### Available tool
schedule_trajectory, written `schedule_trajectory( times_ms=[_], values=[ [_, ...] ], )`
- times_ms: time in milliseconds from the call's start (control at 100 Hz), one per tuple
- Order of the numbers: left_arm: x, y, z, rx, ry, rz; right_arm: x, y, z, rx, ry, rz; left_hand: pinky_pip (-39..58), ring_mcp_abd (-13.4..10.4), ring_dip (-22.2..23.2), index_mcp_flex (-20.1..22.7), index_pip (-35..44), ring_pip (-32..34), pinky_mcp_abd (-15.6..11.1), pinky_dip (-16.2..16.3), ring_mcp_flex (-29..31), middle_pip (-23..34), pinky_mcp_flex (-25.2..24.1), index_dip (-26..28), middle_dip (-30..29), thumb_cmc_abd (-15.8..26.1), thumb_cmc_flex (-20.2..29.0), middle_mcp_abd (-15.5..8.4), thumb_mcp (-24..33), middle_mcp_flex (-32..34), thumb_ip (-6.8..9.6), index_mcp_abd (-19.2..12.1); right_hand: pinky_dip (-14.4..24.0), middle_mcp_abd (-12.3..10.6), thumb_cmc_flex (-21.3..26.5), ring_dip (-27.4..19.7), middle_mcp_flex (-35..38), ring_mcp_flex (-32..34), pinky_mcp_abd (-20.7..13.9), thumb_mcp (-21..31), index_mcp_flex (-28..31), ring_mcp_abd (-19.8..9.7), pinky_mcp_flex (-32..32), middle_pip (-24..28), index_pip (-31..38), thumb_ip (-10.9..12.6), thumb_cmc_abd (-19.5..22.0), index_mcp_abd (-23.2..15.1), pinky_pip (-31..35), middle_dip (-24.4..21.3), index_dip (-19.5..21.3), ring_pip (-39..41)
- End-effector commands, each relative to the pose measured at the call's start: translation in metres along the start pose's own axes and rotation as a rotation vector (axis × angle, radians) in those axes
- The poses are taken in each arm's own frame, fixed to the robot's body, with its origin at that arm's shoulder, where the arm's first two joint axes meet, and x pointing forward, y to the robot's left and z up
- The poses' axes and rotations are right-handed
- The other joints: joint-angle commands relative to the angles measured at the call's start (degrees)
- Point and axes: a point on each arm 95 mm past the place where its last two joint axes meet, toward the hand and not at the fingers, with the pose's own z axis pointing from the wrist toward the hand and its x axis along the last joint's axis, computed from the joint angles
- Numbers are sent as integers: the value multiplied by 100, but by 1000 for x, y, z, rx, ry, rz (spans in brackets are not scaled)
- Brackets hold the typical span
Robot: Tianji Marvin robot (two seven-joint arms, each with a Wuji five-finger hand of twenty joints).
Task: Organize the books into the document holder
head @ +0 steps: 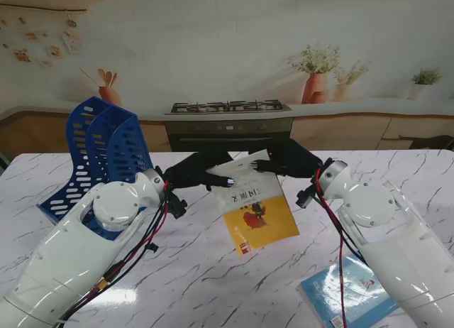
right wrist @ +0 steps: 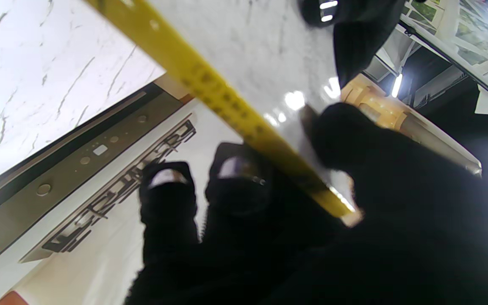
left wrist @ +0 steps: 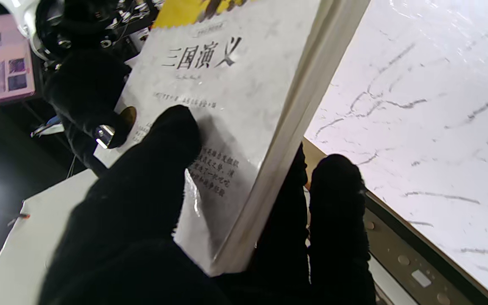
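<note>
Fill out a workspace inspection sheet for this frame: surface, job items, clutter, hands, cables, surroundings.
Surface: white marble-pattern table, bare in the middle.
Job's things: yellow-and-white book held off the table between both hands; blue document holder at far left, no books seen in it; blue book flat at near right, partly under the right arm.
Clutter: nothing seen.
Hands: left hand and right hand, both black-gloved, each pinching the book's far edge.
Cables: red and black wires hang along both forearms, clear of the book.
Surroundings: kitchen backdrop with a stove and potted plants.
</note>
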Motion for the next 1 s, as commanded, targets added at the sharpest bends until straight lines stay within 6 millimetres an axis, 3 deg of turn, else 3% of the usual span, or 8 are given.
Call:
schedule_trajectory(
  times_ms=[0, 300, 510, 600, 670, 770, 850, 990],
  values=[
    [-5, 8, 3, -5, 20, -8, 4, 0, 3, -3, 15, 1, 727, -323, 151, 161, 643, 455, -410, -196, 440, -352, 535, 231, 499, -261, 376, -266, 27, 549, -30, -515, 109, -544, 774, 130, 136, -59, 78, 650, 662, -815, -48, 268, 1537, 557, 1042, -2417, 375, 77, 753, 188],
    [-3, 8, 8, 40, 124, 3, 2, 0, 9, 45, 39, -10, 1066, -632, 68, 923, 1453, 506, -1089, -596, 1755, -1152, 2301, 1637, -429, -1145, -66, -479, 2369, 1615, 81, -763, 137, -581, 775, 140, 80, -166, 110, 585, 581, -781, -208, 206, 1488, 540, 1074, -2456, 237, 105, 740, 83],
    [4, 10, 2, 95, 118, -45, -4, -3, 14, 7, 40, -41, 1454, -602, 128, 1214, 1612, 563, -1135, -395, 2217, -752, 2399, 2961, -52, -1395, -140, -781, 3198, 1937, 324, -873, 141, -604, 653, -126, 134, -317, 347, 738, 527, -294, -356, -386, 825, 610, 765, -2272, -76, -535, -30, -735],
    [5, 9, 0, 148, 106, -46, -4, -2, 13, -10, 42, -44, 1578, -612, 116, 1276, 1611, 716, -1103, -426, 2249, -777, 2413, 3320, 215, -1433, -78, -815, 3333, 2027, 312, -873, 117, -489, 591, -222, 31, -472, 445, 687, 370, -236, -494, -889, 442, 553, 619, -2090, -299, -1016, -753, -1115],
    [6, 9, -3, 162, 97, -56, -3, 0, 11, 11, 42, -35, 1605, -604, 89, 1289, 1628, 768, -1038, -452, 2258, -777, 2416, 3424, 280, -1450, -41, -801, 3356, 2068, 310, -858, 115, -312, 70, -499, -415, -1056, 738, 398, -483, 126, -1101, -1894, 526, 442, 382, -1865, -995, -1488, -2274, -2240],
    [8, 9, -7, 156, 88, -72, -4, 1, 8, 33, 55, -12, 1649, -612, -40, 1321, 1558, 834, -1032, -563, 2263, -877, 2420, 3658, 408, -1448, -6, -807, 3364, 2124, 309, -880, 6, -234, -496, -912, -1103, -1660, 1078, -427, -1144, 477, -1808, -2675, -214, 382, 490, -1332, -1926, -2495, -3306, -3691],
    [8, 8, -9, 165, 80, -64, -6, 2, 6, 19, 58, -5, 1667, -621, -45, 1324, 1570, 861, -1024, -570, 2272, -869, 2426, 3680, 437, -1460, 5, -821, 3381, 2141, 308, -889, -211, -228, -847, -1316, -1430, -1997, 1285, -1389, -985, 654, -2294, -3153, -1876, 558, 917, -1049, -2730, -2947, -2749, -4918],
    [9, 8, -12, 186, 70, -30, -8, 6, 0, -29, 31, -8, 1720, -648, -88, 1330, 1584, 944, -1039, -602, 2269, -887, 2425, 3771, 504, -1485, -19, -862, 3443, 2173, 290, -906, -518, -224, -952, -1910, -1822, -2517, 1347, -2190, -1242, 829, -2867, -3672, -2296, 442, 1007, -981, -3627, -3276, -2673, -6425]
  ],
)
